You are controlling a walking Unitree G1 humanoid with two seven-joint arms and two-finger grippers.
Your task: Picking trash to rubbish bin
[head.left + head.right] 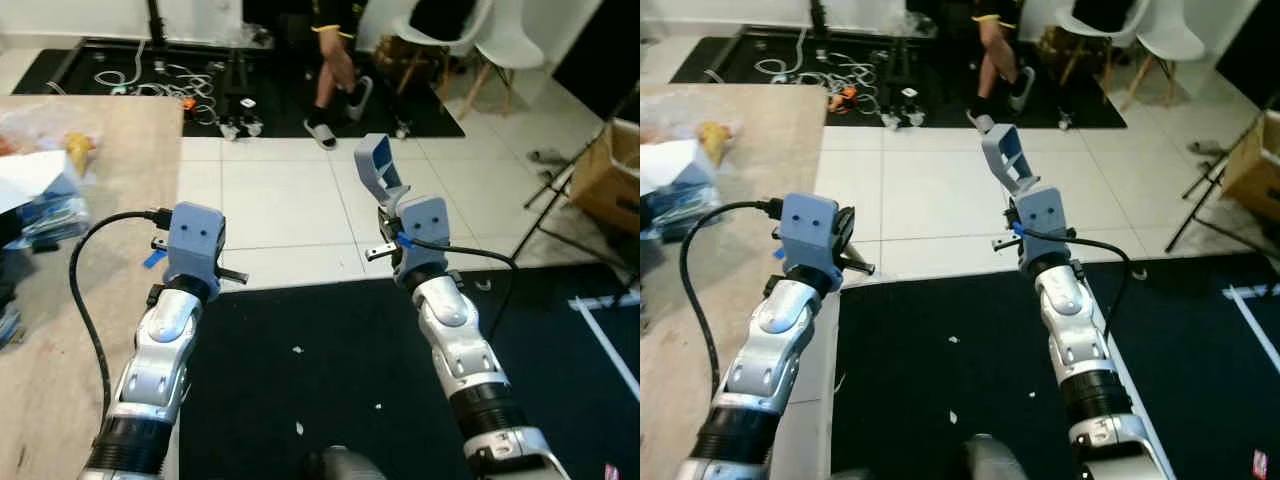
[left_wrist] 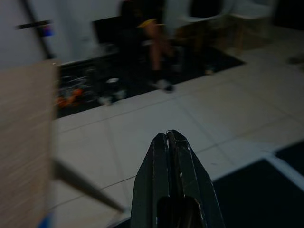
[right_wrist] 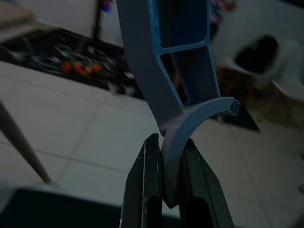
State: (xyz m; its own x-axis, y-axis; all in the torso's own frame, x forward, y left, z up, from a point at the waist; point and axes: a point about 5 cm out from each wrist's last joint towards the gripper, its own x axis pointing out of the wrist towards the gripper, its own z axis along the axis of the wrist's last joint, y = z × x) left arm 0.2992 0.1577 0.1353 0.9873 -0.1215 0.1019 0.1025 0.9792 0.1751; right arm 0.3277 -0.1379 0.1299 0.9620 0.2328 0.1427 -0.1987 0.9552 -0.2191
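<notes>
Right wrist view: the right gripper point(image 3: 172, 190) is clamping its jaws on a grey plastic scrap point(image 3: 175, 71); binning remains; the left gripper point(image 2: 172, 147) is riding closed, empty.

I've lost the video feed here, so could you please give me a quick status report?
Right hand shut on grey plastic piece, held up over white tile floor. Left hand shut, empty, beside wooden table. Person seated ahead.

- A grey plastic piece point(image 3: 180, 85) with blue inner edges and open cut-outs stands upright above the right hand point(image 3: 173, 190).
- Its curved lower end is pinched between the hand's two black fingers point(image 3: 147, 185).
</notes>
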